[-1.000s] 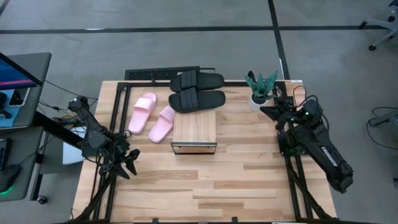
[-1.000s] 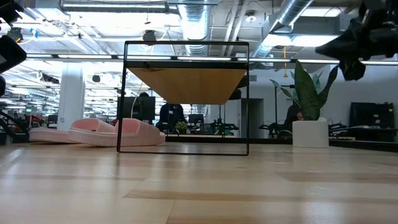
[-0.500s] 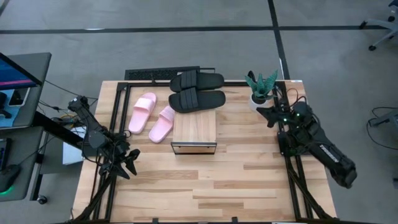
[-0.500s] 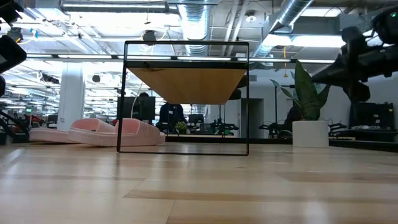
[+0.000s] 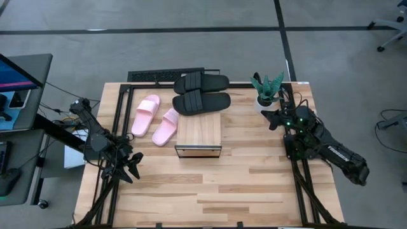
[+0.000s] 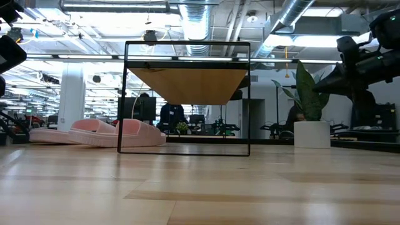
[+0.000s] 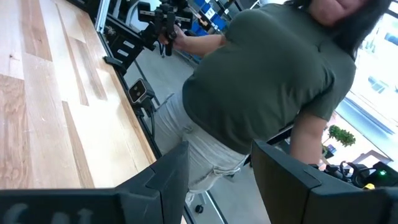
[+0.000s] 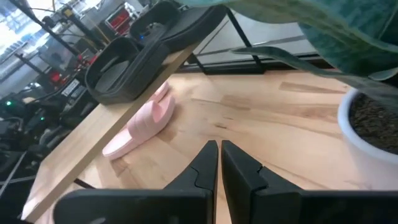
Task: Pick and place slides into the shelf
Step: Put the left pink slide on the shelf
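Two slides lay on the table, two on the shelf: the black pair on top of it, at its far end, the pink pair just beside its left. A potted plant held only soil and leaves. Near it, the right gripper hovered with fingers pressed together, holding nothing. The left gripper waited at the table's left edge, fingers apart and empty.
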